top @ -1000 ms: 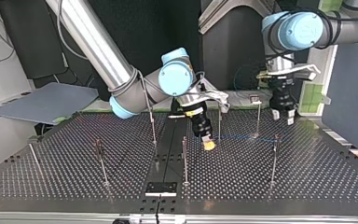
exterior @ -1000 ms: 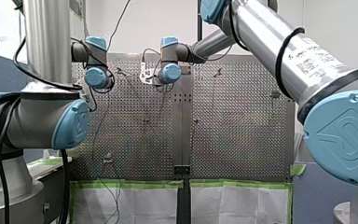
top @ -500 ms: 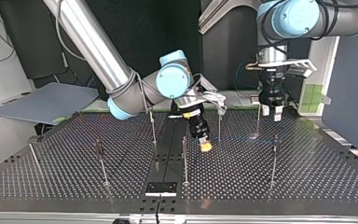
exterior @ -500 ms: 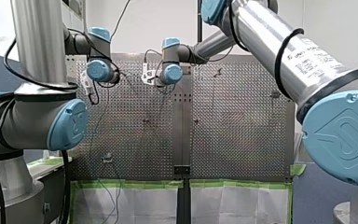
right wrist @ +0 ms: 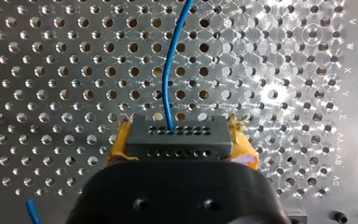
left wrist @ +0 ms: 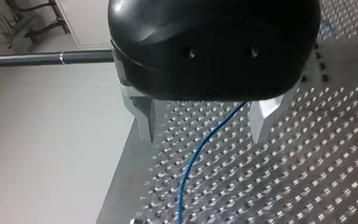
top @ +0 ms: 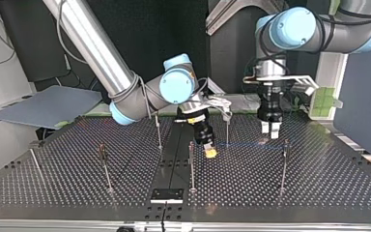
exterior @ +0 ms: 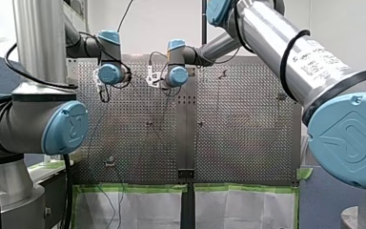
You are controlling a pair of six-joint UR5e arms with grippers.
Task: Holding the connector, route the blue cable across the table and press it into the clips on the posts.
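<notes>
Perforated table metal fills the scene, with a thin middle post standing on it. Just beside that post the connector is clamped between the yellow pads of the right gripper — the blue cable is seen leaving it and running low past the post. Beyond the post the left gripper is held wide, with the cable passing below its fingers.

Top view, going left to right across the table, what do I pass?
Leaning post → post with clip → far post → middle post → my right gripper → thin post → my left gripper → right post.
</notes>
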